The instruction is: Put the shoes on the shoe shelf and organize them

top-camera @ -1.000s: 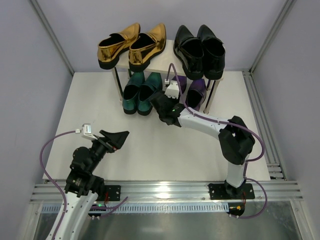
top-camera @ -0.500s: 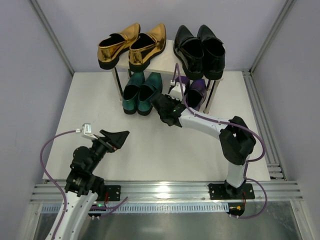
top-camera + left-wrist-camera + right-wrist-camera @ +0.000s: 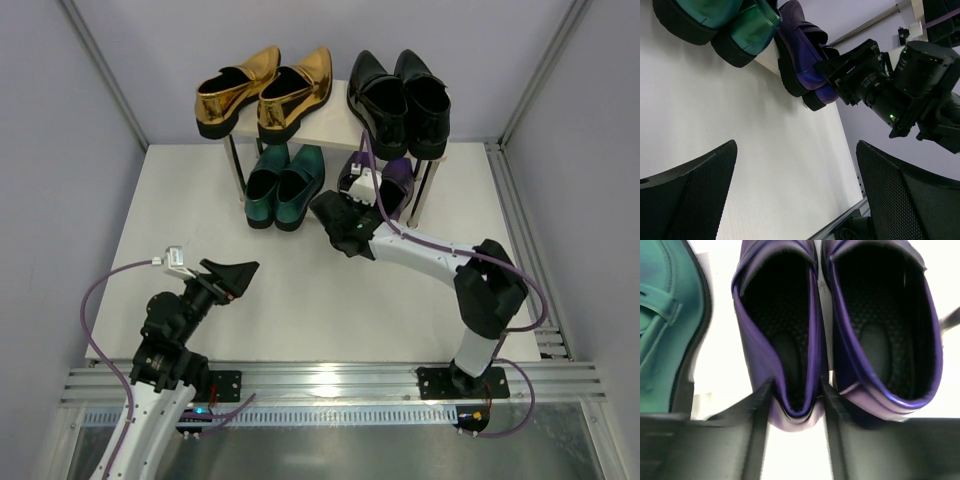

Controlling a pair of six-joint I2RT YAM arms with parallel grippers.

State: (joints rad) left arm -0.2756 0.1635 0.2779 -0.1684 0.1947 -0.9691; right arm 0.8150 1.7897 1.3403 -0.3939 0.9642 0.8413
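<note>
My right end effector (image 3: 796, 392) reached under the small two-tier shoe shelf of cream boards and thin metal posts (image 3: 338, 110). Its fingers stood either side of the heel of one glossy purple pointed-toe loafer (image 3: 795, 420). Blur hid whether they pinched it or merely flanked it, so I cannot tell. The purple pair sat on the lower tier's right half, heels towards me, beneath the black patent loafers (image 3: 400, 95). The teal green loafers (image 3: 280, 190) stood just to their left, under the metallic gold pair (image 3: 265, 90).

My left end effector (image 3: 796, 145) hung wide apart and empty over the white worktop (image 3: 200, 220), well away from the shelf.

I judged the shoe stiff, fairly light and slick-skinned. The firm heel wall above the thick sole looked the surest hold, since the glossy flanks could slip.
</note>
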